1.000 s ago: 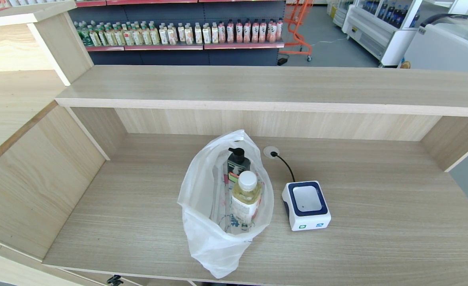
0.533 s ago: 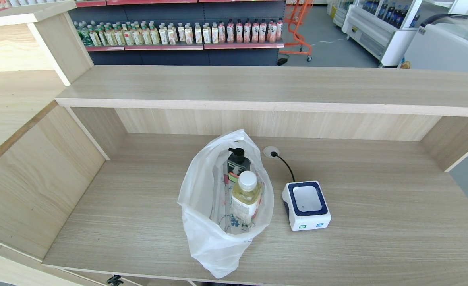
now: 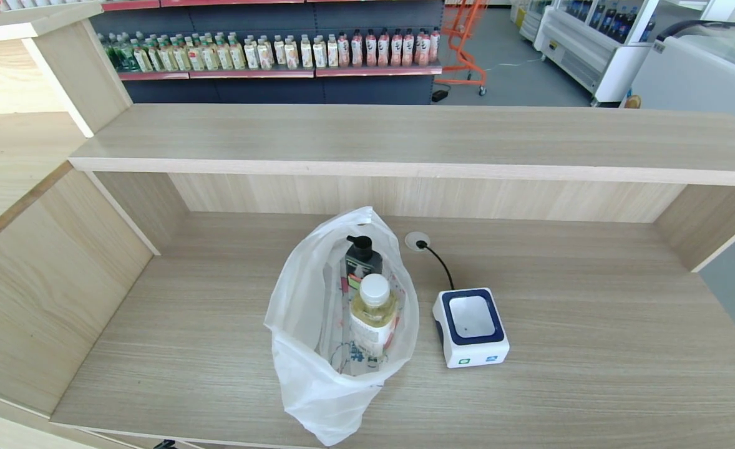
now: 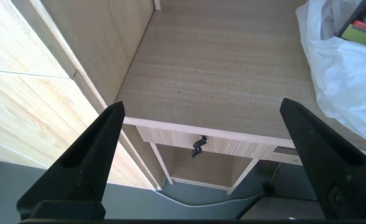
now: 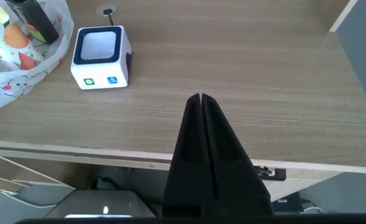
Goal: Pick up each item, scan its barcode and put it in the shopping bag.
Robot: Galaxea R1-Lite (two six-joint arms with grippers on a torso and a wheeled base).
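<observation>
A white plastic shopping bag (image 3: 317, 324) stands open on the wooden counter (image 3: 592, 349), left of centre. Inside it are a black pump bottle (image 3: 362, 260) and a bottle of yellow liquid with a white cap (image 3: 374, 312). A white and blue barcode scanner (image 3: 470, 327) sits just right of the bag, also the scanner (image 5: 100, 57) in the right wrist view. My left gripper (image 4: 201, 155) is open, held off the counter's near left edge, with the bag (image 4: 347, 74) farther off. My right gripper (image 5: 201, 99) is shut and empty, over the counter's near edge, right of the scanner.
The scanner's black cable (image 3: 439, 265) runs to a grommet hole (image 3: 417, 240) behind it. A raised wooden ledge (image 3: 405, 137) borders the back, and side panels (image 3: 49, 280) wall both ends. Store shelves with bottles (image 3: 267, 53) stand beyond.
The whole head view has shifted slightly, so the camera moved. The bag, bottles and scanner lie as before.
</observation>
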